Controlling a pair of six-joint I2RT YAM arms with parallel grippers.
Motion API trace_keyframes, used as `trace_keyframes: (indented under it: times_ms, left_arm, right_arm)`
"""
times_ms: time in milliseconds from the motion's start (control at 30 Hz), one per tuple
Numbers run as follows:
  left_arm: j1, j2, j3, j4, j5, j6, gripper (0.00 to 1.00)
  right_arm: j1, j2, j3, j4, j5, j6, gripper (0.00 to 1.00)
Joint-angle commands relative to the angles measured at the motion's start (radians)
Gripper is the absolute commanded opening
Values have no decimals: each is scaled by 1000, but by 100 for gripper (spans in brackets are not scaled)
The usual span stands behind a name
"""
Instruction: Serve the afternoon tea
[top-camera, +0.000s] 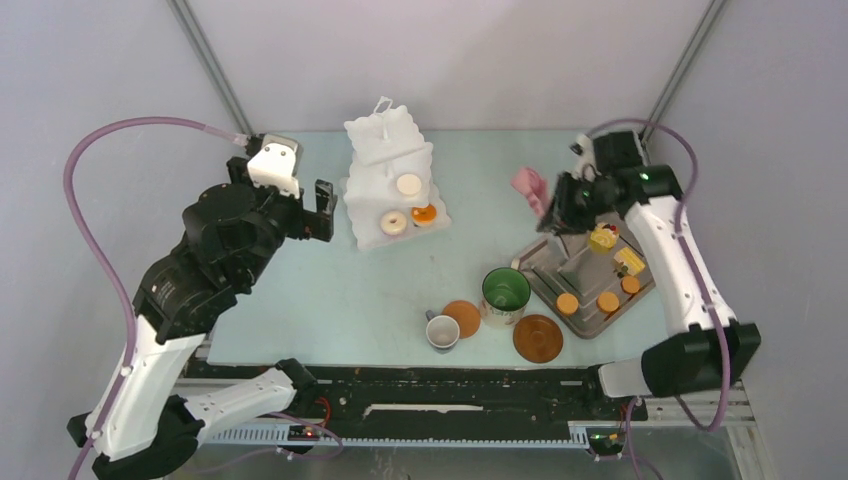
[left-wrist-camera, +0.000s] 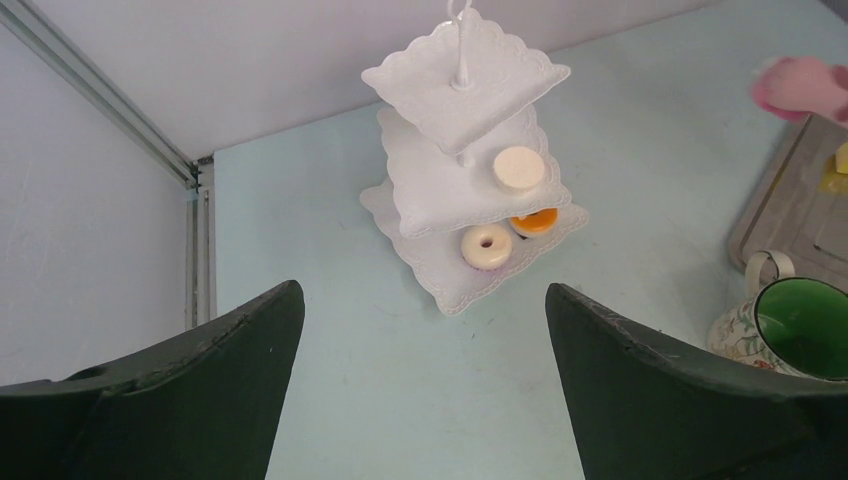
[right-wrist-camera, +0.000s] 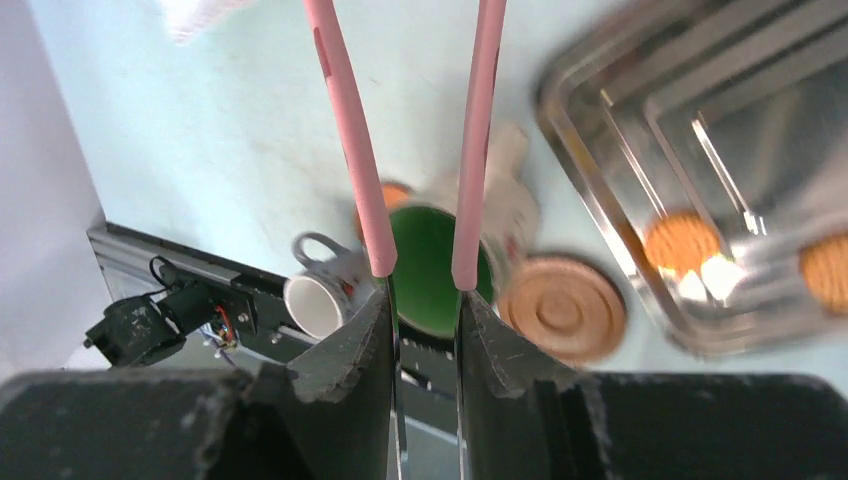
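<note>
While the right fingers (right-wrist-camera: 350, 350) clamp the pink tongs (right-wrist-camera: 345, 130), the green-lined mug (right-wrist-camera: 425, 265) sits beneath them; left fingers (left-wrist-camera: 230, 370) gape empty.

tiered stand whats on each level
The white stand has a bare top tier; middle holds a cream round, bottom a white doughnut and an orange round. Upper tiers cover part of those below.

My table (top-camera: 300, 300) is pale blue-green and matte. Plain light grey walls (top-camera: 450, 50) close it on three sides. A metal post (top-camera: 205, 50) stands at the far left corner, another post (top-camera: 690, 55) at the far right. The light is soft and even.
</note>
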Motion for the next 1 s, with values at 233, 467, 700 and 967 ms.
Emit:
trace_keyframes:
  times_ms: [233, 467, 700, 967]
  left_arm:
    - [5, -17, 102, -50, -33, -50, 98]
    - [5, -40, 109, -66, -50, -65, 98]
    - [5, -46, 105, -70, -51, -64, 98]
    - [5, -48, 92, -70, -45, -69, 98]
  right_arm:
    - [292, 482, 555, 131, 48, -81, 0]
    - [368, 705, 867, 48, 85, -92, 0]
    - [405, 766, 908, 35, 120, -89, 0]
    - [438, 797, 942, 57, 153, -107, 0]
